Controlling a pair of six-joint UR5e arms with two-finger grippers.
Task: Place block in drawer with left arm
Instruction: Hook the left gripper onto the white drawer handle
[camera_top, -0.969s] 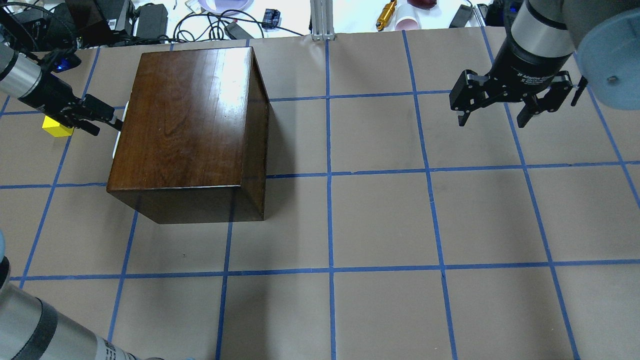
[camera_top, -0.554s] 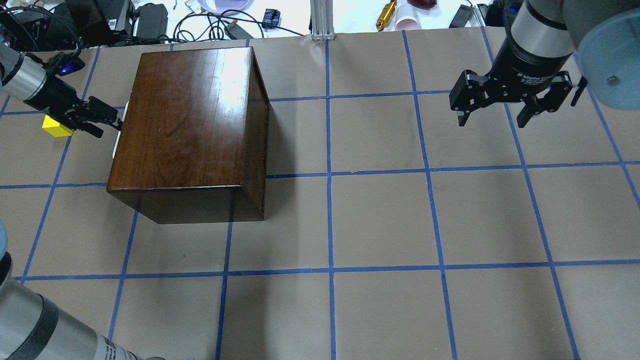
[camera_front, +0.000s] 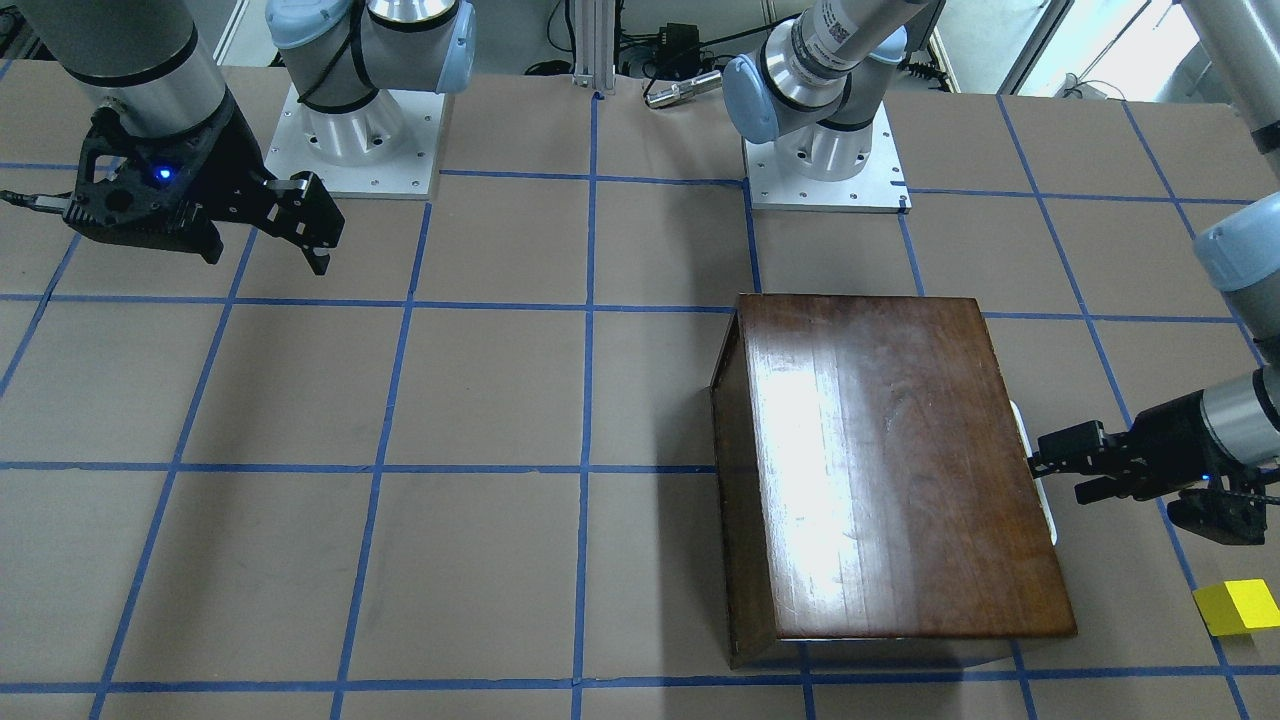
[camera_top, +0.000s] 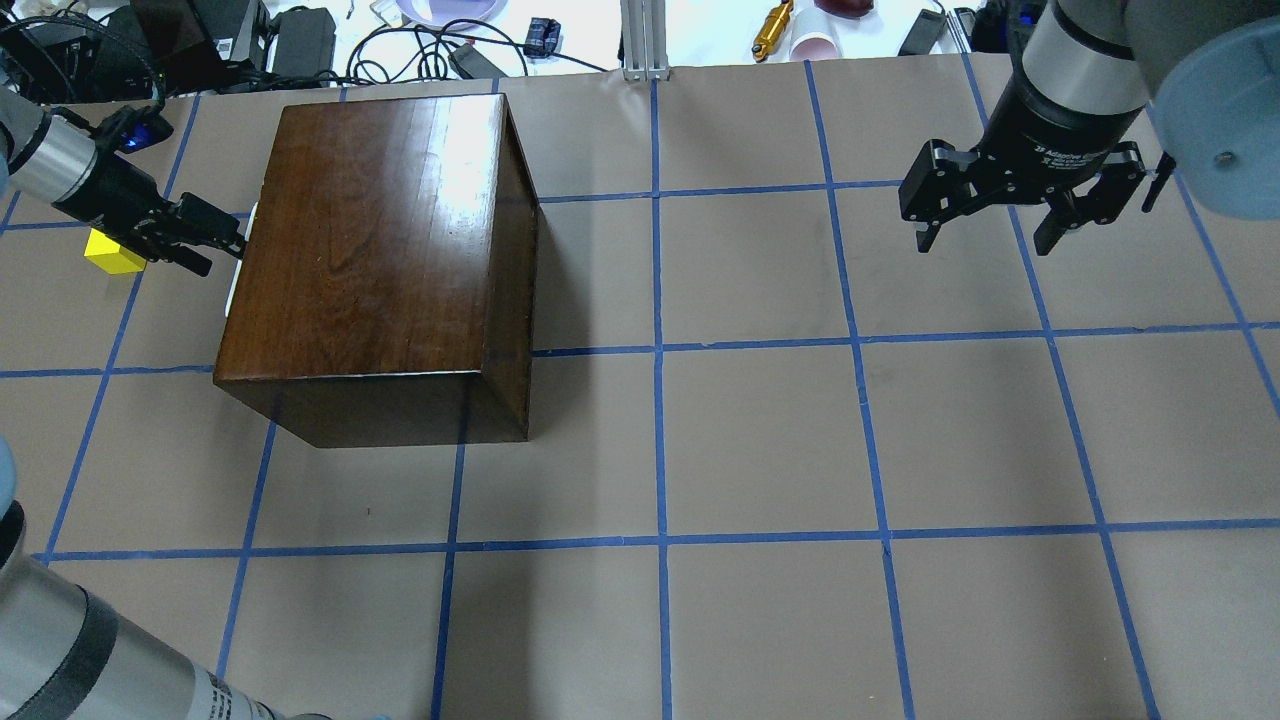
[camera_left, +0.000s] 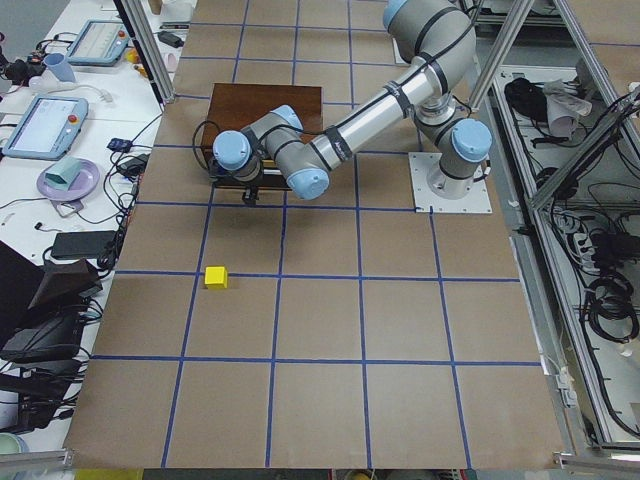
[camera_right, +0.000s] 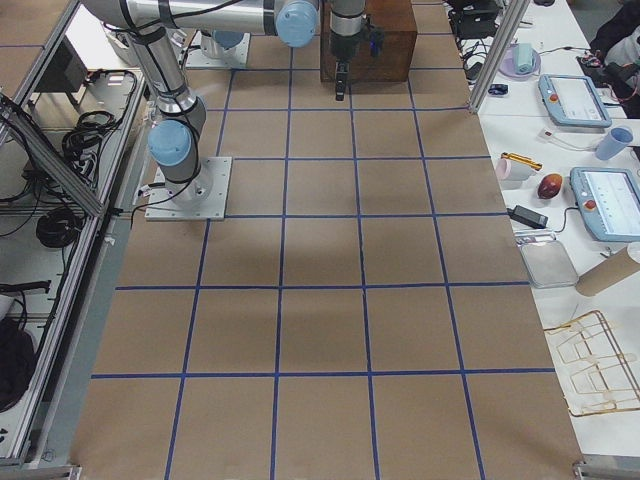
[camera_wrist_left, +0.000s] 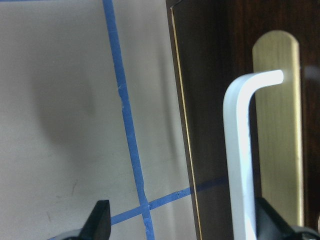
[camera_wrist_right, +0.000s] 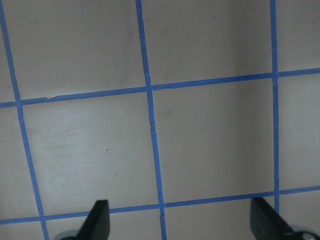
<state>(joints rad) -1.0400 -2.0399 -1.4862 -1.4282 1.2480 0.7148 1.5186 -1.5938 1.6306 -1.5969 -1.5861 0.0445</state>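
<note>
My left gripper (camera_top: 225, 252), the black two-finger unit on the silver-grey left arm (camera_top: 45, 160), sits at the handle side of the glossy dark-brown wooden box (camera_top: 370, 230). Its jaws are apart, nothing clamped. In the left wrist view the curved white handle (camera_wrist_left: 237, 150) runs up between the fingertips, much nearer one tip than the other, but I can't tell if it touches. A brass-coloured backing strip (camera_wrist_left: 280, 125) lies behind the handle. The drawer (camera_wrist_left: 210, 100) is pushed in, so only its dark brown front panel shows. The small bright yellow cube (camera_top: 112, 252) lies on the brown paper table w/ blue tape grid (camera_top: 760, 440), on the handle side of the box. It's in front of my left gripper and apart from it, w/ bare table between in the exterior left view. My right gripper (camera_top: 985, 245), also black, hangs above the table at the far end, well apart from the box. Its jaws are wide apart and empty, w/ only paper and tape lines below them in the right wrist view.
</note>
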